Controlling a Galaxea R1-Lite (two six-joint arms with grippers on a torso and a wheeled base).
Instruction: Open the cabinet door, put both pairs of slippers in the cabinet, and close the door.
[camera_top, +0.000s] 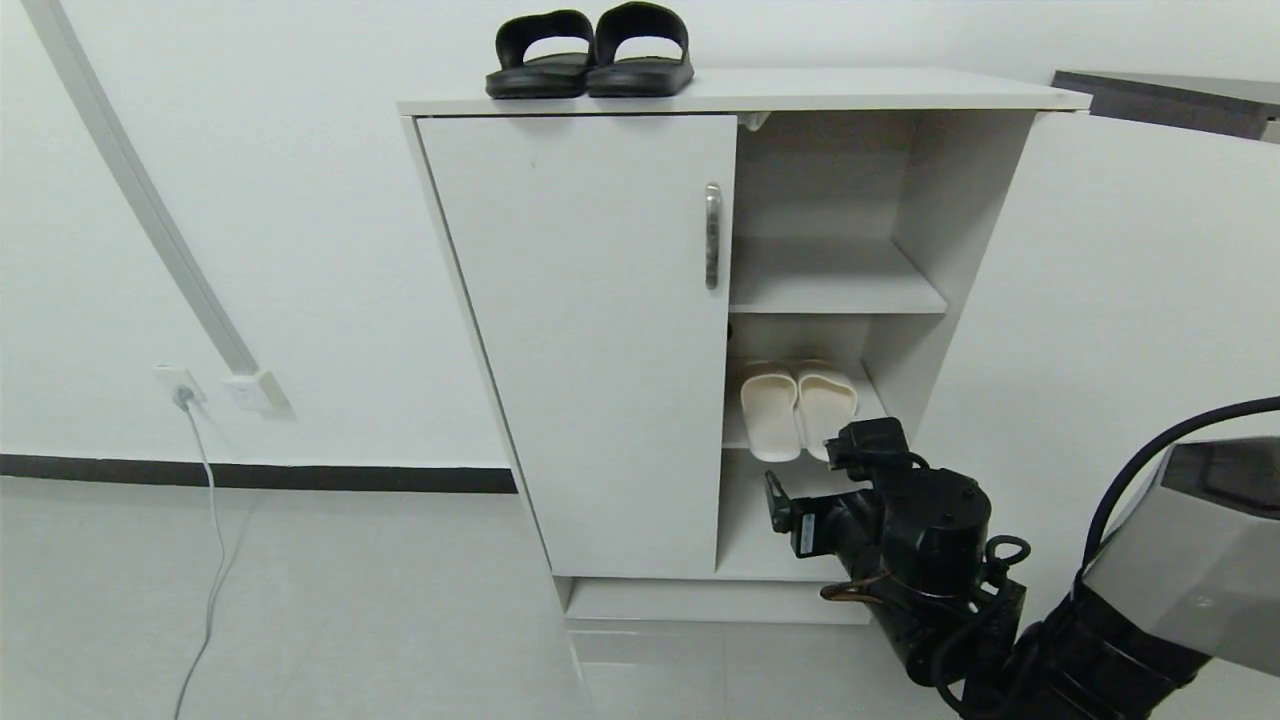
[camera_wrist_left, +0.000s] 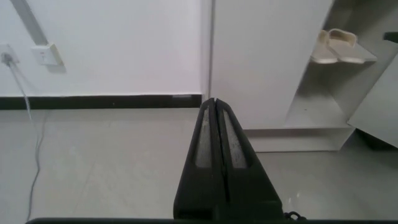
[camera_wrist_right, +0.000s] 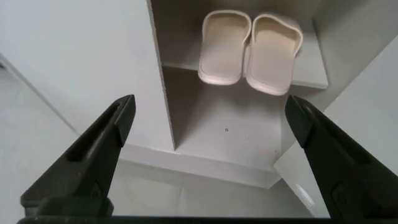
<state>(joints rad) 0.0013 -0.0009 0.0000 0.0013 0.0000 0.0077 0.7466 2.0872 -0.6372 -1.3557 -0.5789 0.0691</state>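
The white cabinet (camera_top: 740, 92) has its left door (camera_top: 590, 350) closed and its right door (camera_top: 1120, 300) swung wide open. A black pair of slippers (camera_top: 590, 55) sits on the cabinet top. A cream pair of slippers (camera_top: 797, 405) lies side by side on the middle shelf (camera_wrist_right: 252, 50), also seen from the left wrist (camera_wrist_left: 339, 45). My right gripper (camera_top: 818, 472) hovers open just in front of the lower compartment, below the cream pair, with nothing between its fingers (camera_wrist_right: 208, 109). My left gripper (camera_wrist_left: 214, 104) is shut and empty, low over the floor to the cabinet's left.
A metal handle (camera_top: 712, 236) runs down the closed door's edge. The top shelf (camera_top: 830, 285) and bottom compartment (camera_top: 760, 530) hold nothing. A wall socket with a hanging cable (camera_top: 180, 388) is at the left. A dark grey surface (camera_top: 1180, 100) juts in at upper right.
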